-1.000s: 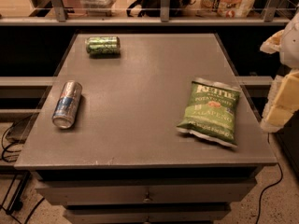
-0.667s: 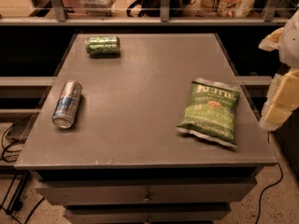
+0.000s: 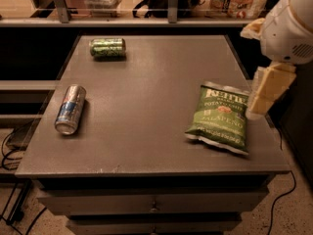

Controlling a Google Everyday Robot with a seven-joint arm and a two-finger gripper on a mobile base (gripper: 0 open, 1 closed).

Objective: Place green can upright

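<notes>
Lying on its side near the left edge of the grey table [image 3: 146, 131] is a slim silver-and-blue can [image 3: 70, 109], its long axis running from the upper part of the frame towards the lower left, with one round end facing the bottom of the picture. Dark cables [image 3: 10, 148] trail over the floor to the left of the table, below that can.

Further up, in the upper left of the frame, the green can [image 3: 107, 48] rests near the far edge of the tabletop. It too lies on its side, not upright, with its long axis running left to right across the picture. It is well apart from the silver-and-blue can and touches nothing else.

Below the tabletop, at the bottom centre, a drawer front [image 3: 154, 204] with a small knob shows.

Right of centre, a flat green chip bag [image 3: 220, 117] lies face up near the right edge of the table, its printed label readable.

At the right edge of the frame, the gripper [image 3: 264, 92] hangs as a pale cream piece below a white rounded arm housing [image 3: 288, 28]. It sits just beside the bag's upper right corner, over the table's right edge, and far from the green can. It is fully open; it carries nothing visible.
</notes>
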